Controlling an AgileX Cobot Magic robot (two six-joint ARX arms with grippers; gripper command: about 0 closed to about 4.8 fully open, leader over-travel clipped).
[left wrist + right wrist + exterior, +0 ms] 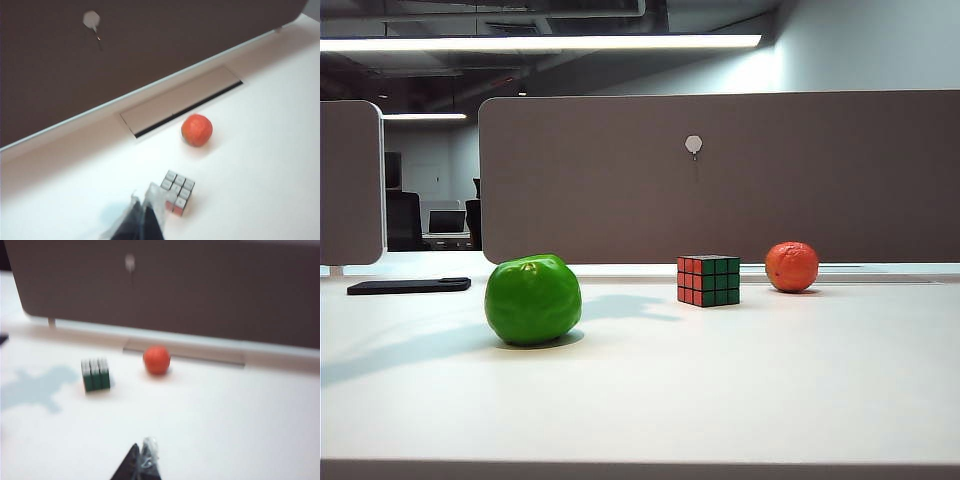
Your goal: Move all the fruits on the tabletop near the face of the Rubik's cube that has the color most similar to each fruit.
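Note:
A large glossy green fruit (532, 299) rests on the white tabletop (720, 390), left of the small Rubik's cube (708, 280). The cube shows a red face toward the left and a green face toward the right. An orange-red fruit (791, 267) lies behind and right of the cube. Neither arm appears in the exterior view. My left gripper (143, 200) is shut and empty, its tips well above the height of the cube (177, 192), with the orange-red fruit (196, 130) beyond. My right gripper (142, 450) looks shut and empty, well short of the cube (95, 375) and the orange-red fruit (156, 360).
Grey-brown partition panels (720, 180) close off the back of the desk. A flat black object (408, 286) lies at the far left. A recessed cable slot (180, 102) runs along the desk's back edge behind the orange-red fruit.

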